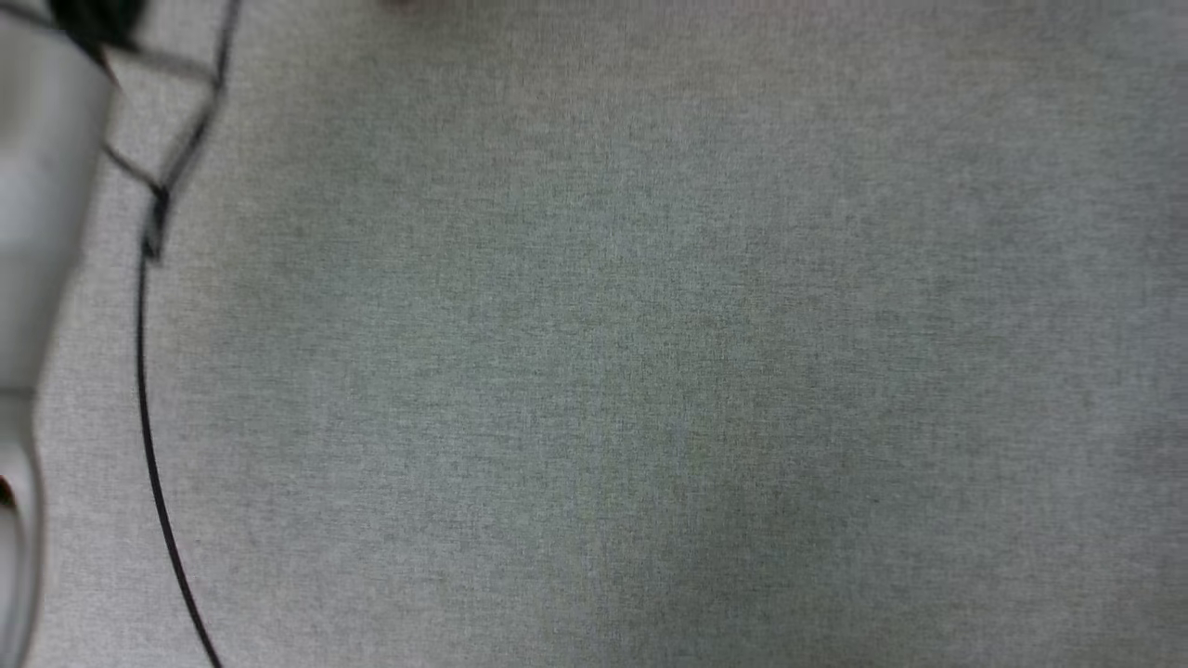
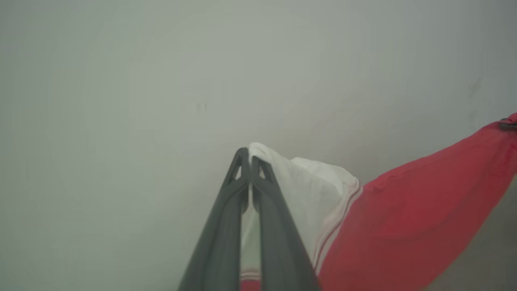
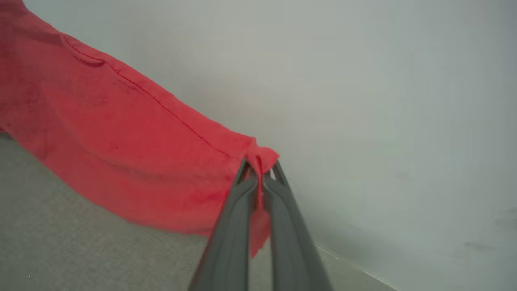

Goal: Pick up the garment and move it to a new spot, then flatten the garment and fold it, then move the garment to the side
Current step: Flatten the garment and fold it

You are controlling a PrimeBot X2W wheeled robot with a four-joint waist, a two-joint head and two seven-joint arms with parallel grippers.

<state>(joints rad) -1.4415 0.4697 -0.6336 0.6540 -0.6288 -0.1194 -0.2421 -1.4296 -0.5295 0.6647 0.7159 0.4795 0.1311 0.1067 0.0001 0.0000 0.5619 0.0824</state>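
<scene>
The garment (image 2: 408, 218) is a red jersey with a white sleeve (image 2: 311, 190) edged in red-and-white stripes. In the left wrist view my left gripper (image 2: 249, 155) is shut on the tip of that white sleeve, and the red cloth stretches away to the right in mid-air. In the right wrist view my right gripper (image 3: 260, 167) is shut on a bunched red hem corner of the garment (image 3: 121, 137), which hangs taut to the upper left above the grey cloth surface (image 3: 60, 242). The chest lettering is hidden.
The head view looks down on the grey fabric tabletop (image 1: 650, 353). A pale forearm (image 1: 37, 232) blurs along the left edge, with a thin black cable (image 1: 148, 436) curving beside it. A plain pale wall (image 3: 383, 101) lies behind the garment.
</scene>
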